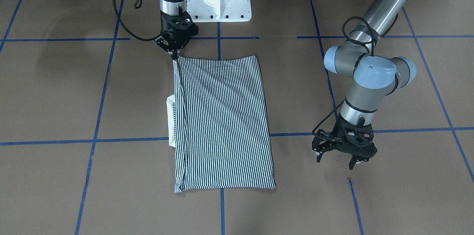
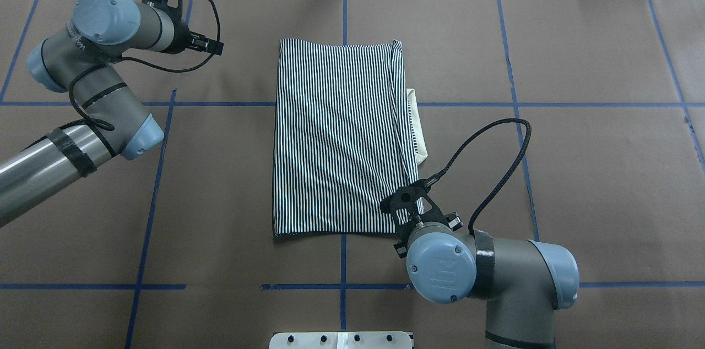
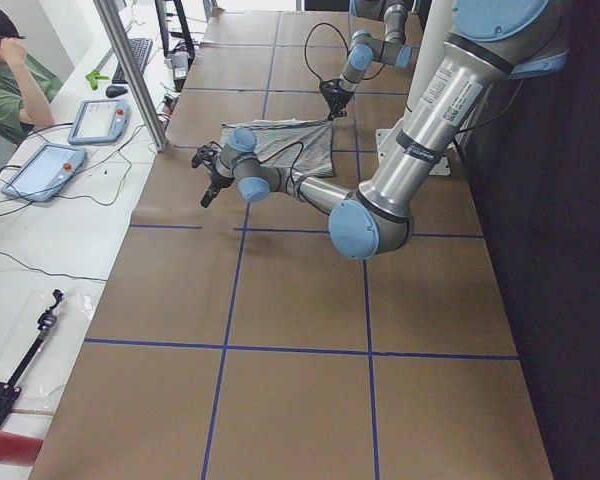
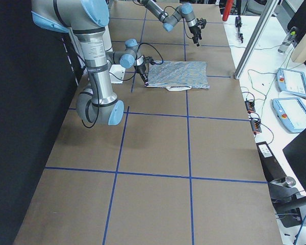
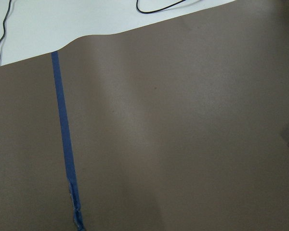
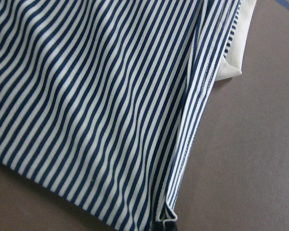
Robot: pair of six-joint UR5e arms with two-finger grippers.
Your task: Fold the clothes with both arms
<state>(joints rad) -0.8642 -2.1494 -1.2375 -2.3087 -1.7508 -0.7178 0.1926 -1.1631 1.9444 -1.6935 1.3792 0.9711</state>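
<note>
shirt [image 1: 226, 120]: lay flat at the middle of the table [image 1: 55, 98], folded into a long rectangle with the stripes running along its length.
collar [image 1: 171, 120]: cream, stuck out from under the shirt's long edge on the robot's right side.
right gripper [image 1: 174, 55]: jaws were pinched together on the shirt's corner nearest the robot, on the collar side. A narrow raised fold ran from that corner along the edge.
left gripper [image 1: 335, 161]: jaws were spread apart and held nothing. It hung over bare table, well apart from the shirt, beside its far end.
table: was covered in brown paper marked with tape lines [image 1: 100, 94] in blue.
</note>
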